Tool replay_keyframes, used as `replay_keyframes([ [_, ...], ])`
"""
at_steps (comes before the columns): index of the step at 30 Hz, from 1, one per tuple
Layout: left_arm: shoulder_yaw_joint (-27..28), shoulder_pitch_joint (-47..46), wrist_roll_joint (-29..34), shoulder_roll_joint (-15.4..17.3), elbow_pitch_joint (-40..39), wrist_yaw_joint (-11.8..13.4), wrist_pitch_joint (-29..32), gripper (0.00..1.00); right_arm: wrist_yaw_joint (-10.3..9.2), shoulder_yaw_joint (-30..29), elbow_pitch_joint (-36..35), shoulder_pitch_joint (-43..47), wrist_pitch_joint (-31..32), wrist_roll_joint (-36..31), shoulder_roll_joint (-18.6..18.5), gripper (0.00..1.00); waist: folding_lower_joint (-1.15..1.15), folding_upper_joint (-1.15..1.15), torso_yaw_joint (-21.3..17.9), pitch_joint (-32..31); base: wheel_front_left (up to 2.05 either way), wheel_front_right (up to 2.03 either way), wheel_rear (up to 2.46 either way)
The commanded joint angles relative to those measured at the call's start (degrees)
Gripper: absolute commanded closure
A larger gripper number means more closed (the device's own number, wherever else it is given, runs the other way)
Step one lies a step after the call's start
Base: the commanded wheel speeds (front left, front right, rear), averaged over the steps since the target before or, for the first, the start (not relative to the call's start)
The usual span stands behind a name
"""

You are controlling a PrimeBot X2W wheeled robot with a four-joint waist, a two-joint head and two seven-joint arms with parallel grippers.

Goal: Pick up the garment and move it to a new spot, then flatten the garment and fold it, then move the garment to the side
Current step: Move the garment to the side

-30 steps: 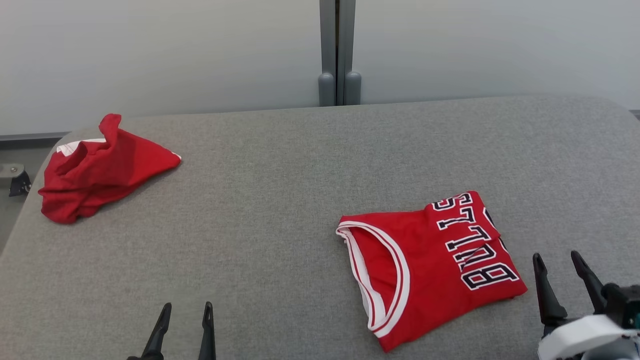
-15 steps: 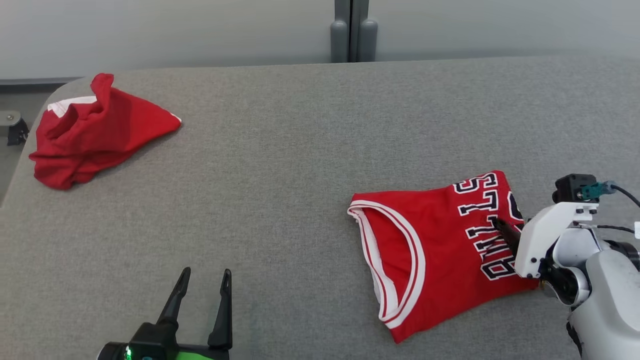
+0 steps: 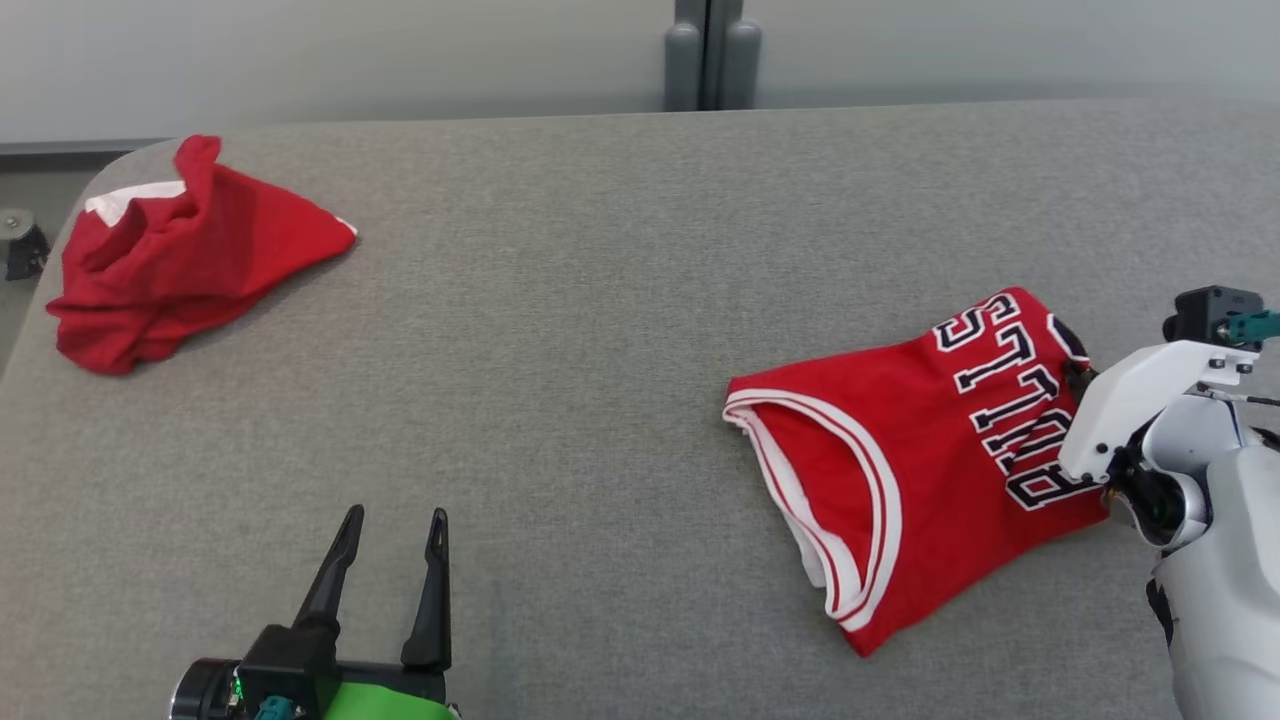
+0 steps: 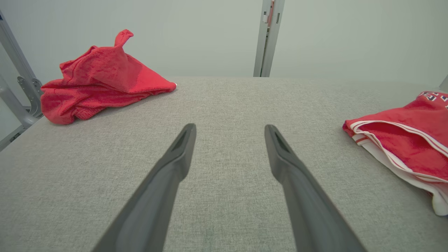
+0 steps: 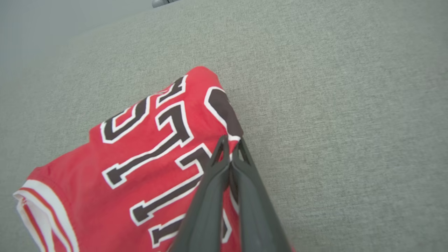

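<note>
The garment (image 3: 900,470) is a folded red jersey with white trim and dark lettering, lying on the right side of the grey table (image 3: 560,330). My right gripper (image 3: 1075,375) is shut on the garment's right edge by the lettering; in the right wrist view its fingers (image 5: 224,168) press together over that edge of the jersey (image 5: 140,157). My left gripper (image 3: 395,520) stands open near the table's front left, with nothing between its fingers (image 4: 175,157). From the left wrist, the jersey (image 4: 402,140) lies off to the right.
A crumpled red cloth (image 3: 170,260) with a white patch lies at the table's far left corner, also seen from the left wrist as a red heap (image 4: 101,84). A grey post (image 3: 712,50) stands behind the table's far edge.
The head camera has tilted down. My right gripper came in over the jersey's right edge and shut on it. The jersey has slid and turned to the right. The left gripper stayed open.
</note>
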Motion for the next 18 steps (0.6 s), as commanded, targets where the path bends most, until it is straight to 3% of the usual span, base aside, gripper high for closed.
replay_keyframes([
  [1,0.62,-1.48,0.96,0.13,-0.49,-0.45,0.01,0.0,-0.1,-1.08,0.08,-1.08,-0.63,-1.26,-0.34,1.0,0.0,0.0,-8.0,3.69,0.0,0.0,0.0],
  [5,0.83,-3.87,2.49,1.52,-1.15,-1.43,0.0,0.0,-0.09,-4.16,-0.18,-4.01,-3.89,-4.79,0.46,1.0,0.0,0.0,-13.19,8.6,0.0,0.0,0.0],
  [8,-0.41,-6.47,3.47,3.07,-1.41,-1.96,0.02,0.0,-0.09,-6.69,0.21,-6.41,-7.67,-6.97,0.89,1.0,0.0,0.0,-14.54,12.39,0.0,0.0,0.0],
  [14,-3.31,-12.19,4.24,7.03,-1.59,-2.31,0.01,0.0,-0.09,-15.42,2.54,-14.69,-15.89,-13.03,-0.22,1.0,0.0,0.0,-12.42,19.85,0.0,0.0,0.0],
  [18,-3.62,-13.76,3.64,8.93,-2.53,-2.34,0.01,0.0,-0.09,-22.61,5.04,-20.54,-19.2,-17.52,-3.16,1.0,0.0,0.0,-9.6,22.57,0.0,0.0,0.0],
])
